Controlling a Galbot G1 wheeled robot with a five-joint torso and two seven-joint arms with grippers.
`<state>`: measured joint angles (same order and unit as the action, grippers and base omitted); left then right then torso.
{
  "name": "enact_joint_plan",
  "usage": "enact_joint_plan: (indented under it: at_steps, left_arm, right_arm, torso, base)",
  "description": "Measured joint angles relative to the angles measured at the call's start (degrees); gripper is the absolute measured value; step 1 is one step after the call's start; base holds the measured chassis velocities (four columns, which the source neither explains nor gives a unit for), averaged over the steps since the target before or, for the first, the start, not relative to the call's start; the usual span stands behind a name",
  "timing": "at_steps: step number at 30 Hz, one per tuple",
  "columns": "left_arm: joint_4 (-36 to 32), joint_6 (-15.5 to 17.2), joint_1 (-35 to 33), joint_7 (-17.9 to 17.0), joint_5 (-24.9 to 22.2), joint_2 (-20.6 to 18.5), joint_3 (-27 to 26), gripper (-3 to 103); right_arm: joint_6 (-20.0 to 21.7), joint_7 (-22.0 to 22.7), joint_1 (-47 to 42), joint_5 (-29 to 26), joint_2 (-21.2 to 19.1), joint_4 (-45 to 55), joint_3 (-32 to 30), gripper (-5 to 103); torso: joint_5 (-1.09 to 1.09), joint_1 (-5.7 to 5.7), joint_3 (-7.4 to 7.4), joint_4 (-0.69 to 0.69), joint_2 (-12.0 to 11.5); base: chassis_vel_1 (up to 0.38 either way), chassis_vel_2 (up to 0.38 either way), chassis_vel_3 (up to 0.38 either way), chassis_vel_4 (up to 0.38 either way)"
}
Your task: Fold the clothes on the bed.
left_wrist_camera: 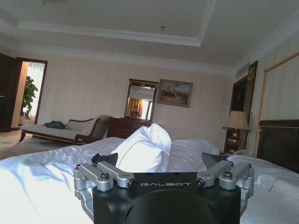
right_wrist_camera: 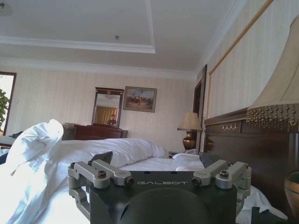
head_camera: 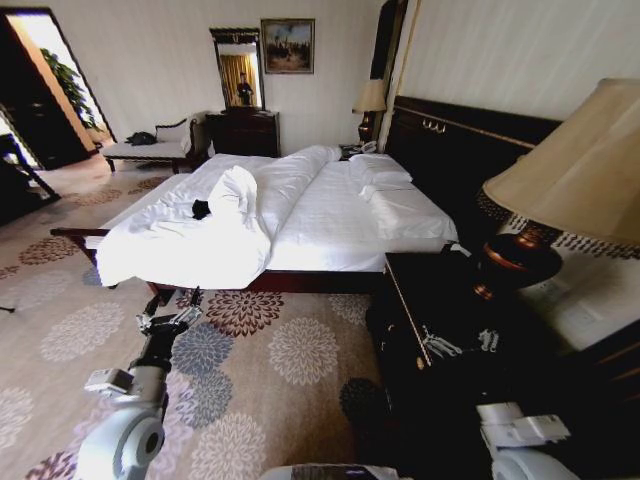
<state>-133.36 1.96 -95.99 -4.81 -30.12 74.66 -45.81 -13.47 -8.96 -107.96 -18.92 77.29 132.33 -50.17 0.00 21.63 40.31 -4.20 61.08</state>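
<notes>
The bed (head_camera: 330, 220) has white sheets and a dark headboard, and its duvet (head_camera: 235, 195) is bunched into a ridge near the foot. The clothes (head_camera: 201, 209) are a small black lump on the white cover beside that ridge; no lettering can be made out. My left gripper (head_camera: 170, 320) hangs open over the carpet, short of the bed's foot corner. In the left wrist view the left gripper (left_wrist_camera: 159, 161) faces the rumpled duvet (left_wrist_camera: 142, 149) with its fingers spread. My right gripper (head_camera: 460, 343) is open above the dark nightstand, and the right gripper (right_wrist_camera: 156, 161) looks along the bed (right_wrist_camera: 140, 163).
A dark nightstand (head_camera: 440, 300) with a big shaded lamp (head_camera: 560, 190) stands close on my right. A white-cushioned chaise bench (head_camera: 150, 150) and a dresser with mirror (head_camera: 243, 130) line the far wall. Patterned carpet (head_camera: 260, 370) lies between me and the bed.
</notes>
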Motion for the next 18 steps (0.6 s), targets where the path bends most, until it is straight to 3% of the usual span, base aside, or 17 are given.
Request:
enact_joint_plan:
  at_steps: [18]
  left_arm:
    - [-0.9,0.0,-0.7,-0.1,-0.3,-0.6,-1.3,100]
  right_arm:
    - [-0.6,-0.3,0.5,-0.5,0.1,-0.5,0.2,100]
  torso:
    - [0.00,0.00,0.00,0.00,0.0]
  base:
    - [-0.083,0.091,0.082,-0.093]
